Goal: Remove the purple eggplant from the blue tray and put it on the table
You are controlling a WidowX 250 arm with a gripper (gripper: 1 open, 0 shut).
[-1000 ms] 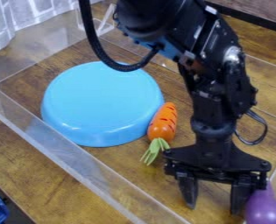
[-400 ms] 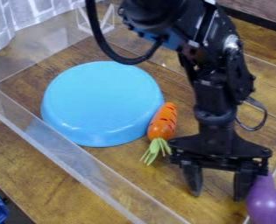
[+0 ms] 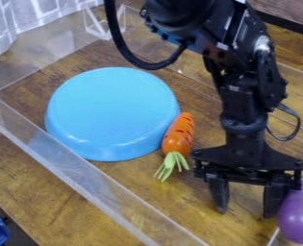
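Note:
The purple eggplant (image 3: 296, 215) hangs at my gripper's right finger at the bottom right corner, partly cut off by the frame edge. My gripper (image 3: 246, 198) is open, fingers pointing down, just left of the eggplant and touching it. The blue tray (image 3: 110, 110) sits at centre left, dome side up, with nothing on it.
An orange toy carrot (image 3: 177, 136) with green leaves lies between the tray and my gripper. Low clear acrylic walls (image 3: 63, 159) run along the near-left and far-left sides. A black cable (image 3: 128, 53) loops over the tray's far edge.
My gripper has shifted slightly right and away from the camera's lower edge, staying open. The eggplant has moved with it; the tray and carrot have not moved.

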